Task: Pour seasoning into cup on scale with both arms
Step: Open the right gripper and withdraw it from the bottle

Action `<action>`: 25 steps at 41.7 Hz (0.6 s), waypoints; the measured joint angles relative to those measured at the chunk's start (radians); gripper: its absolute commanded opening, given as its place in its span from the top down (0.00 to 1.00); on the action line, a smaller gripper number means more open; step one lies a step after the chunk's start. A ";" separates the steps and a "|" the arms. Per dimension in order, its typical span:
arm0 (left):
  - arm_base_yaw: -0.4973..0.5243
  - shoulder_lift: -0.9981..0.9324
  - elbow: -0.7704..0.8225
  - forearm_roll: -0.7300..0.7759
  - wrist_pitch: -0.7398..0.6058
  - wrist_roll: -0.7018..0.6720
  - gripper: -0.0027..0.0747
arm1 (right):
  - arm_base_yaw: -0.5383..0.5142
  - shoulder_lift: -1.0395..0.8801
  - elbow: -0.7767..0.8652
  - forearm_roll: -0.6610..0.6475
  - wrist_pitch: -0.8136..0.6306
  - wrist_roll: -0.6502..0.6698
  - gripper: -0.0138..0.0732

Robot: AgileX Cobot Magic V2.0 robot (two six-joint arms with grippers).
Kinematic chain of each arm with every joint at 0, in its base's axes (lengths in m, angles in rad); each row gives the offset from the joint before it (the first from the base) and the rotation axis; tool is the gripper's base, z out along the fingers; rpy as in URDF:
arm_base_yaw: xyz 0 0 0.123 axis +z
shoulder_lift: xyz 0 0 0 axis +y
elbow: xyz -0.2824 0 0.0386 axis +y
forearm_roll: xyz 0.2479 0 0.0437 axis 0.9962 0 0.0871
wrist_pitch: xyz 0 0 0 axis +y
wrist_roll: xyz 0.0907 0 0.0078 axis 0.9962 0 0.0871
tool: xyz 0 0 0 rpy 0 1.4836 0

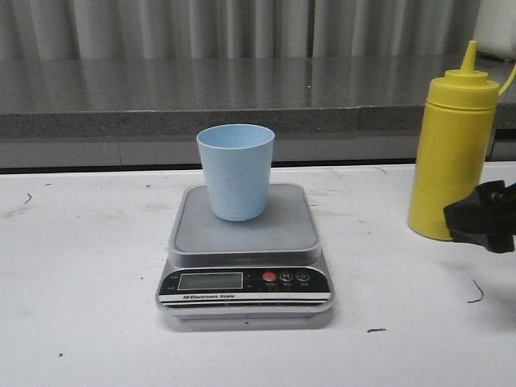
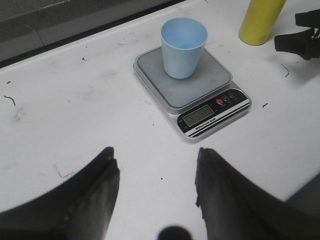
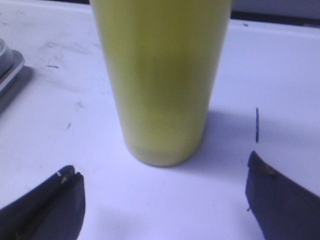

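Note:
The pale blue cup stands upright on the silver-grey scale at the table's middle; both also show in the left wrist view, cup on scale. The yellow seasoning bottle stands at the right, its nozzle up. My right gripper hangs low just in front of the bottle, open, its wide-spread fingers holding nothing. My left gripper is open over bare table, well short of the scale, and does not show in the front view.
A grey counter ledge runs along the table's back edge, with a ribbed wall behind. Small dark scuffs mark the white tabletop. The right gripper also shows in the left wrist view beside the seasoning bottle.

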 measured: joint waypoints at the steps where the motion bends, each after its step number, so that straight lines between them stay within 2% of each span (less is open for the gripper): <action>1: 0.000 0.000 0.000 0.000 0.000 0.000 0.51 | 0.000 -0.025 0.000 -0.005 0.043 0.013 0.08; 14: 0.000 0.000 0.000 0.000 0.000 0.000 0.51 | 0.083 -0.344 -0.063 -0.049 0.609 0.189 0.08; 25: 0.000 0.000 0.000 0.000 0.000 0.000 0.51 | 0.241 -0.548 -0.244 -0.046 1.201 0.189 0.08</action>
